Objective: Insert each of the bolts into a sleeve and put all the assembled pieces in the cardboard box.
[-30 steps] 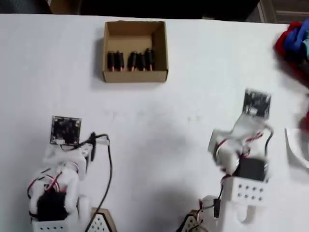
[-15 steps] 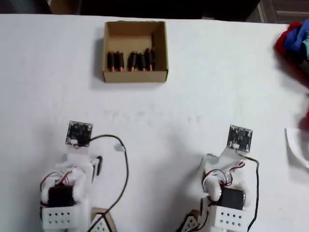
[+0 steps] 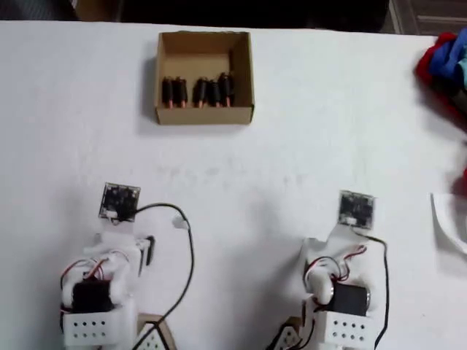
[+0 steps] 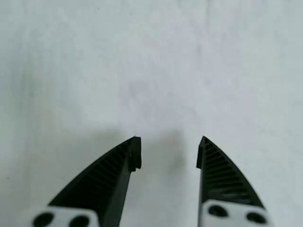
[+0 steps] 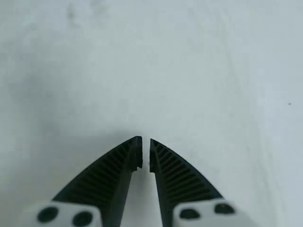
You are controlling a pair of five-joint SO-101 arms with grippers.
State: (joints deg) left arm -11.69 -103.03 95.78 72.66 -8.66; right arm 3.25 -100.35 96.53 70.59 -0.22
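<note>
While the pieces lie in the box far off, left jaws released, right jaws clenched.

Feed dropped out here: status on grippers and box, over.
Left gripper open, empty; right gripper shut, empty. Bolt-and-sleeve pieces in a row inside cardboard box. Red-and-blue cloth off to one side, clear of box.

White arms, black ribbed pincer fingers, apparently red-and-black wiring.
</note>
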